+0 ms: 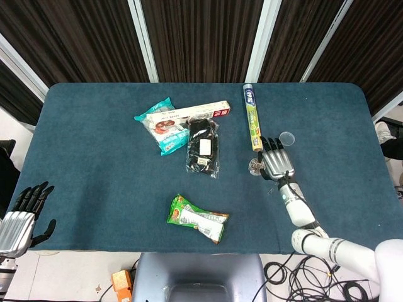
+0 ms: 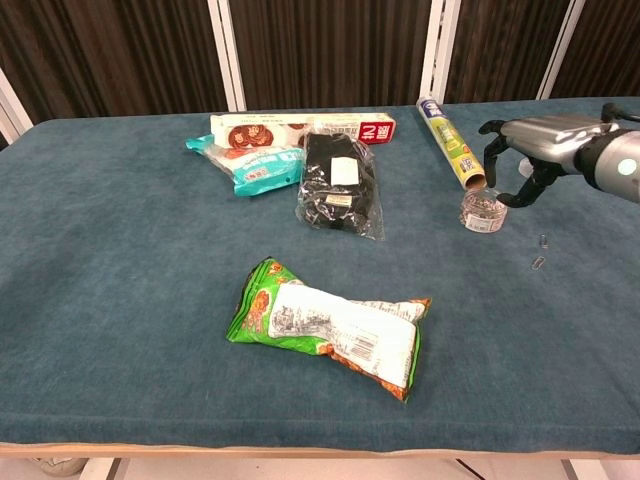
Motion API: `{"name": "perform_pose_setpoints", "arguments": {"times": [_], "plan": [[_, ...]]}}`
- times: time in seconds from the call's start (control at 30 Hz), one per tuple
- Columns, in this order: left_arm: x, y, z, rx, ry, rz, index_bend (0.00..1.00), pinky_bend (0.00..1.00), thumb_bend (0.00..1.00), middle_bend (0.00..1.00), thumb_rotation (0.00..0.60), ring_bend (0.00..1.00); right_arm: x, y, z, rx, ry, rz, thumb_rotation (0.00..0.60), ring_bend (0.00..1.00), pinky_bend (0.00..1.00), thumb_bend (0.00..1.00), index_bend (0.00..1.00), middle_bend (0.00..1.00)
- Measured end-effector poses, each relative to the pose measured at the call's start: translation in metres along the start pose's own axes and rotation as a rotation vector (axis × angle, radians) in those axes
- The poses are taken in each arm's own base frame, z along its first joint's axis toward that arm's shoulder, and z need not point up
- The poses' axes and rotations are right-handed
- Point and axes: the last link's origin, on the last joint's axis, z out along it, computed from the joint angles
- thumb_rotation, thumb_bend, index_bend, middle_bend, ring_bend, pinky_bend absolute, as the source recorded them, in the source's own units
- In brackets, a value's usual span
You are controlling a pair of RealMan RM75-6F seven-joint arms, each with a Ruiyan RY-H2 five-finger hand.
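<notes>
Resting off the tabletop's (image 1: 94, 189) near-left corner, your left robot hand (image 1: 22, 217) was spread and empty; your right robot hand (image 2: 530, 150) hovered over the small clear jar (image 2: 483, 211), fingers apart, beside the foil roll (image 2: 452, 142).

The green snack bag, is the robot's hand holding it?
No, the green snack bag lies alone near the table's front edge, while the right hand hovers over the small clear jar far away.

A lab or test room; a blue-clothed tabletop (image 1: 94, 138) stands before dark curtains (image 1: 201, 38) with white posts; loose cables (image 1: 302, 277) trail on the floor beneath.
</notes>
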Motion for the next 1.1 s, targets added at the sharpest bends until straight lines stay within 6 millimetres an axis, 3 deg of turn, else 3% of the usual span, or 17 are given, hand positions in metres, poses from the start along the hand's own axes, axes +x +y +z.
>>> {"name": "perform_pose_setpoints", "arguments": {"times": [0.27, 0.4, 0.67, 1.1], "plan": [[-0.001, 0.002, 0.0, -0.006, -0.002, 0.003, 0.0, 0.06, 0.43, 0.0, 0.6, 0.01, -0.012, 0.008, -0.061, 0.147, 0.03, -0.118, 0.6, 0.0, 0.0, 0.32, 0.47, 0.0], [-0.001, 0.002, 0.0, -0.006, -0.002, 0.004, 0.0, 0.06, 0.43, 0.0, 0.6, 0.01, -0.022, 0.017, -0.077, 0.175, 0.016, -0.189, 0.6, 0.0, 0.0, 0.32, 0.46, 0.0], [-0.002, 0.002, 0.0, -0.006, -0.006, 0.005, 0.0, 0.06, 0.43, 0.0, 0.6, 0.01, -0.037, 0.032, -0.075, 0.171, -0.008, -0.294, 0.6, 0.0, 0.0, 0.32, 0.45, 0.0], [-0.002, 0.001, 0.001, 0.0, -0.004, 0.003, 0.0, 0.06, 0.43, 0.0, 0.6, 0.01, -0.057, 0.03, -0.054, 0.166, -0.05, -0.362, 0.6, 0.0, 0.0, 0.32, 0.46, 0.0]]}}
